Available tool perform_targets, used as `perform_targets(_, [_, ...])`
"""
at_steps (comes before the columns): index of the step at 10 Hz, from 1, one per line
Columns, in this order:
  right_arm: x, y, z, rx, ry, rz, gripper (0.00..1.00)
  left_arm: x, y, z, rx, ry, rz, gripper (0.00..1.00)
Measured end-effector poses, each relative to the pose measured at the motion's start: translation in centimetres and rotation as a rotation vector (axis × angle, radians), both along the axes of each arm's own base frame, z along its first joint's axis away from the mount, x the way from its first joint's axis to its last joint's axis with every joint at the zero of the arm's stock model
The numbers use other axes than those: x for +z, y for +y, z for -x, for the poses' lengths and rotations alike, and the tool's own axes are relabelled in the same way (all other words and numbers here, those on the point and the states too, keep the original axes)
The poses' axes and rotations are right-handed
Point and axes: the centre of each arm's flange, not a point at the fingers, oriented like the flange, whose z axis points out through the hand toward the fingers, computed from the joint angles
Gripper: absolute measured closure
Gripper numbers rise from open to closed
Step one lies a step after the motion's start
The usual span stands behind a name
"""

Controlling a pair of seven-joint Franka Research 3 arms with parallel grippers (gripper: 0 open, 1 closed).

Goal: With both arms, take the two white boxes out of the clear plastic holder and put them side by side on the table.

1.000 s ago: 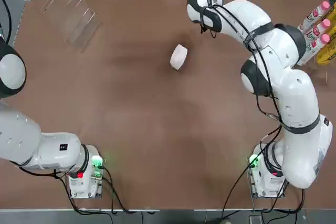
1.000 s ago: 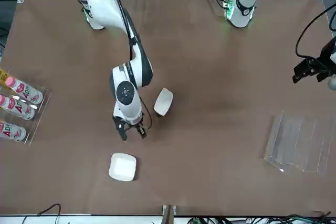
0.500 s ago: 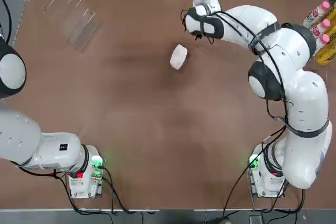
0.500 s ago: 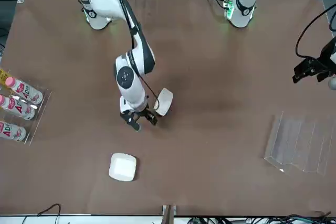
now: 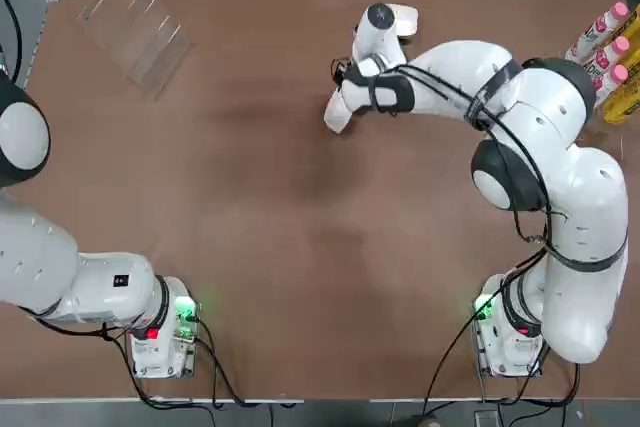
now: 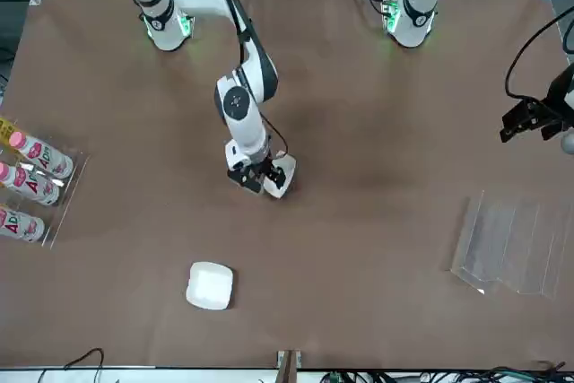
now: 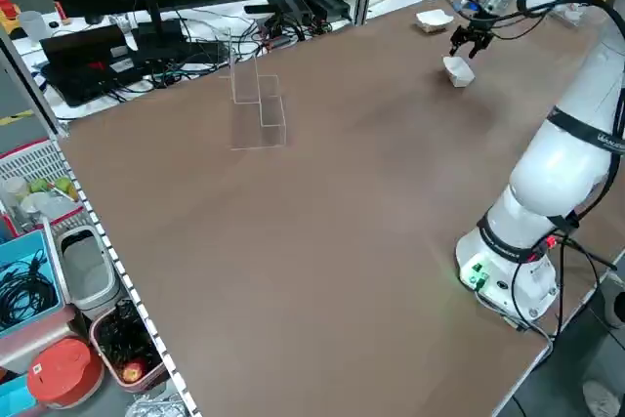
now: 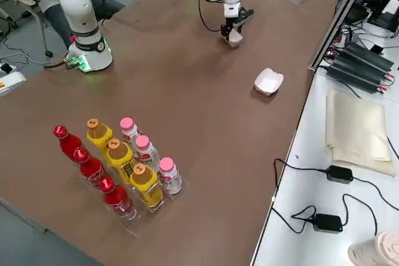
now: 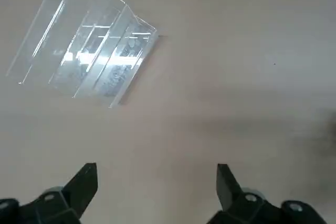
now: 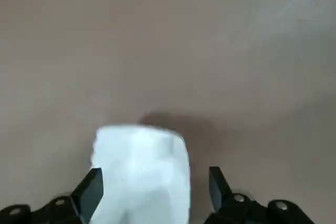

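Right gripper (image 6: 264, 178) open over the tilted box (image 6: 279, 176)

Our right gripper's fingers stand spread, and in the wrist view the tilted box lies between them, not yet pinched; we judge we are lining up to seize it because it leans on an edge mid-table. The second box (image 6: 210, 285) lies flat, well apart, near the table's (image 5: 250, 247) far edge, so the pair is not yet side by side. Our left gripper (image 9: 157, 190) hangs open and idle above bare table near the clear plastic holder (image 5: 135, 32), which stands empty at the far left corner. Around the tilted box the tabletop gives room on every side; the bottle rack (image 8: 118, 172) sits well away.
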Motion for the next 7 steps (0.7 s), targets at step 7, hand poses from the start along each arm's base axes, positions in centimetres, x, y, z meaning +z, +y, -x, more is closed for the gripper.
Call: perform_targets(7, [-0.44, -0.02, 2.01, -0.014, -0.005, -0.026, 0.23, 0.0, 0.02, 0.0, 0.001, 0.0, 0.0, 0.0])
